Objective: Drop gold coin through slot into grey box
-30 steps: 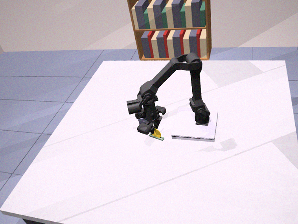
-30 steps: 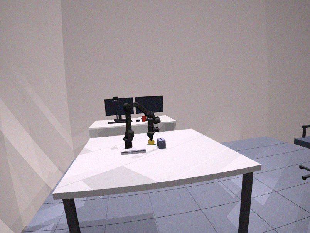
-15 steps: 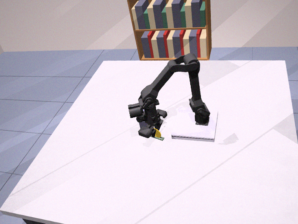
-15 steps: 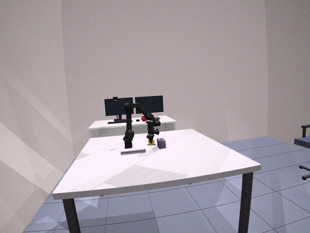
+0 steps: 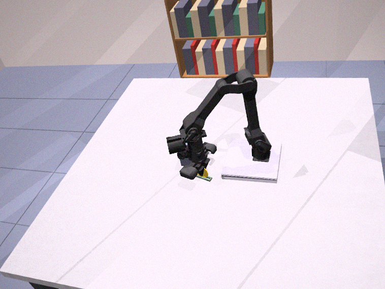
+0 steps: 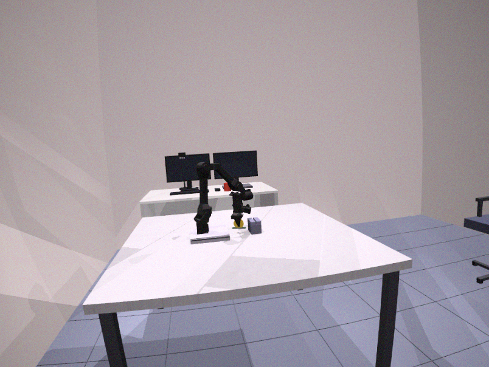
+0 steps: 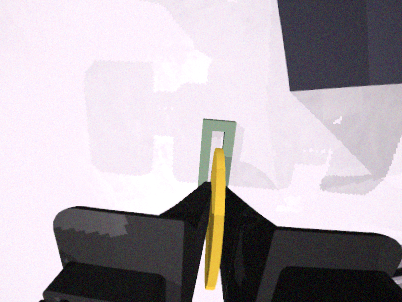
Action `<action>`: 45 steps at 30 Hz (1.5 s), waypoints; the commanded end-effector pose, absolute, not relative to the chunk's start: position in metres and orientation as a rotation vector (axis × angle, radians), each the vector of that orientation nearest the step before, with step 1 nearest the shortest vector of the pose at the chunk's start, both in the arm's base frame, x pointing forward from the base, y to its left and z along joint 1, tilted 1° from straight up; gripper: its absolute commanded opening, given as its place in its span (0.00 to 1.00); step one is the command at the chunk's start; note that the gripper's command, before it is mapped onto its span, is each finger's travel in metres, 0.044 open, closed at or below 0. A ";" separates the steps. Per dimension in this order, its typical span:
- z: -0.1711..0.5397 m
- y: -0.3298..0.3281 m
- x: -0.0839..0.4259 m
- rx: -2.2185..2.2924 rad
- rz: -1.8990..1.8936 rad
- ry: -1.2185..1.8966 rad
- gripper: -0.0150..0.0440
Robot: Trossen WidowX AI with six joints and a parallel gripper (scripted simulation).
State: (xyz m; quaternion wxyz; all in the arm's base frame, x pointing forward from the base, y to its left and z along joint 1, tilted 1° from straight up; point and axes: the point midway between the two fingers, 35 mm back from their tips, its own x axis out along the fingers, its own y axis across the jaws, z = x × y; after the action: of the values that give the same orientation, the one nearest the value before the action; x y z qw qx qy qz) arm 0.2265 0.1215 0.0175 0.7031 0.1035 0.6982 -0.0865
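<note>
In the wrist view the coin (image 7: 216, 220) ends just above the bottom edge, its lower rim in sight, and the grey box (image 7: 340, 42) is cut by the top and right edges. From the top view the tool (image 5: 198, 171) hides most of the box and part of the holder (image 5: 206, 178).

The arm (image 5: 223, 95) arches up from its base and folds down, wrist vertical. Its gripper (image 7: 216, 210) points at the table, both fingers pinched tight against the coin (image 7: 217, 200).
</note>
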 end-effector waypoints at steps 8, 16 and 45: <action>0.023 0.122 0.227 0.233 -0.195 1.555 0.25; 0.042 0.123 0.229 0.234 -0.195 1.555 0.25; 0.112 0.120 0.225 0.233 -0.195 1.555 0.25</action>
State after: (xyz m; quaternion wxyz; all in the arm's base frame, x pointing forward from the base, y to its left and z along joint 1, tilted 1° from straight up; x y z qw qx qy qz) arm 0.2252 0.1198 0.1070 0.7021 0.1043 0.6989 -0.0883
